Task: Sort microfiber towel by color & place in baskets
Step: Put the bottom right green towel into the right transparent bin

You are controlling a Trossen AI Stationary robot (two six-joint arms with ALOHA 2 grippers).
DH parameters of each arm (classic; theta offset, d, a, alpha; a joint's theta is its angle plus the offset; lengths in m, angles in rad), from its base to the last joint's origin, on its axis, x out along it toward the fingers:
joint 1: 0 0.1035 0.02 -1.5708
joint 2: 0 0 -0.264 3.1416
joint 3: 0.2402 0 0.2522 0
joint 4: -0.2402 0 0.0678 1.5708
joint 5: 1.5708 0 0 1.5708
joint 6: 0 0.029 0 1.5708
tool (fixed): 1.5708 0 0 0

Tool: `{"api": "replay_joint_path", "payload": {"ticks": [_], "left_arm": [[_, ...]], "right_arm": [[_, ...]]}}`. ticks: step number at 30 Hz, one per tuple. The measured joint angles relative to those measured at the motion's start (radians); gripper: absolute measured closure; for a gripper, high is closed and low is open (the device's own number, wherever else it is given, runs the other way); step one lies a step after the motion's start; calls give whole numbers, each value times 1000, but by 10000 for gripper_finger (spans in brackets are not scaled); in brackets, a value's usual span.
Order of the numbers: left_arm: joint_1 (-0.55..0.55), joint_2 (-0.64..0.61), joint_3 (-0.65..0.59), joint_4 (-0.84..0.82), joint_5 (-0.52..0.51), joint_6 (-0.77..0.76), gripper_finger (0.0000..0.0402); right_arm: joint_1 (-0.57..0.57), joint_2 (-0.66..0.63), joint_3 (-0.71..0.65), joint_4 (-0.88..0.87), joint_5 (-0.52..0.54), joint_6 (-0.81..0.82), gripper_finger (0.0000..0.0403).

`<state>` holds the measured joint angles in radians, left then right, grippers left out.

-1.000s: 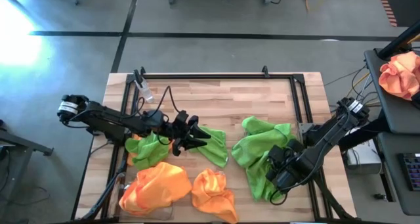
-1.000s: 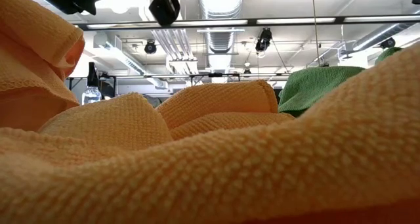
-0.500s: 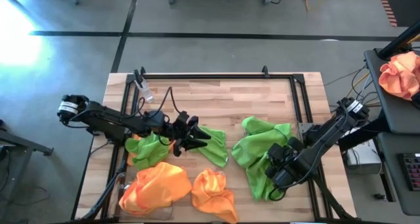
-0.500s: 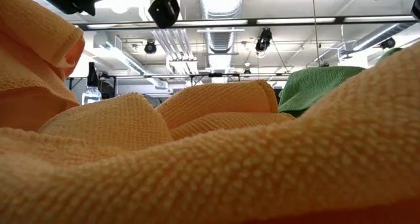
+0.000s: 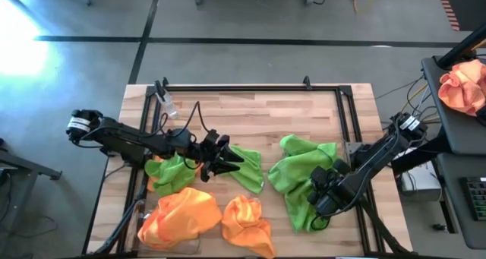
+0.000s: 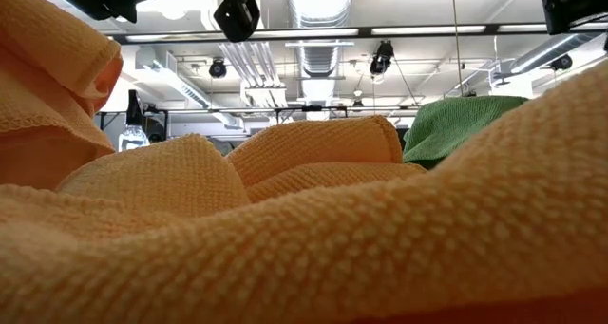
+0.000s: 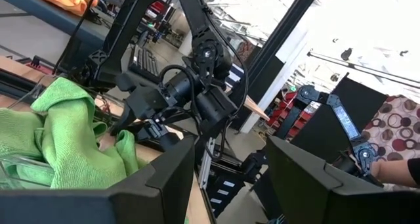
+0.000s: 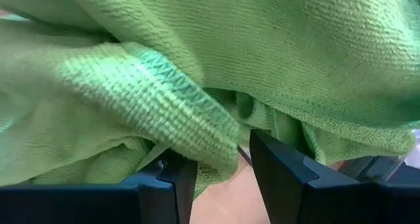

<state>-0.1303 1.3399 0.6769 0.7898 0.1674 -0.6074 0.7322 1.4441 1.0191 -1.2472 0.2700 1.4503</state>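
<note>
Two dark arms reach over the wooden table (image 5: 250, 111). The left gripper (image 5: 228, 159) sits near the middle of the table, over the edge of a lime green towel (image 5: 247, 168). Its fingers stand apart, and in the left wrist view nothing is between them. Just beside that arm lies another green towel (image 5: 171, 169), on top of an orange one. In front of these, near the table's front edge, lie a big orange towel (image 5: 178, 217) and a smaller orange towel (image 5: 247, 222). The lower half of the low view is filled by orange cloth (image 6: 304, 238) right up close, with a bit of green cloth (image 6: 456, 124) behind it. The right gripper (image 5: 320, 202) is down on a heap of green towels (image 5: 304, 172) on the right side of the table. In the right wrist view its two dark fingers (image 8: 282, 171) are apart, with a fold of green towel (image 8: 164, 99) hanging into the gap and touching one finger. I cannot tell if it is pinching the cloth. A see-through basket edge (image 7: 20, 178) shows under green cloth in the left wrist view. A peach cloth (image 5: 463, 84) lies on a stand off to the right, away from the table.
</note>
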Motion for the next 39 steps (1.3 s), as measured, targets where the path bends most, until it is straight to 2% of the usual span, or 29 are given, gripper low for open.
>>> {"api": "replay_joint_path", "payload": {"ticks": [5,13,19,24,35,39], "left_arm": [[0,0,0,0,-1,0,228],[0,0,0,0,-1,-23,228],[0,0,0,-8,-1,-45,228],[0,0,0,-13,-1,-127,228],[0,0,0,-13,-4,-188,228],[-1,0,0,-13,-62,-209,228]], "right_arm": [[0,0,-9,0,0,41,288],[0,0,8,5,3,11,385],[0,0,11,4,6,5,389],[0,0,34,6,-1,-7,391],[-1,0,162,-6,44,-75,391],[-4,0,212,-8,46,-101,391]]}}
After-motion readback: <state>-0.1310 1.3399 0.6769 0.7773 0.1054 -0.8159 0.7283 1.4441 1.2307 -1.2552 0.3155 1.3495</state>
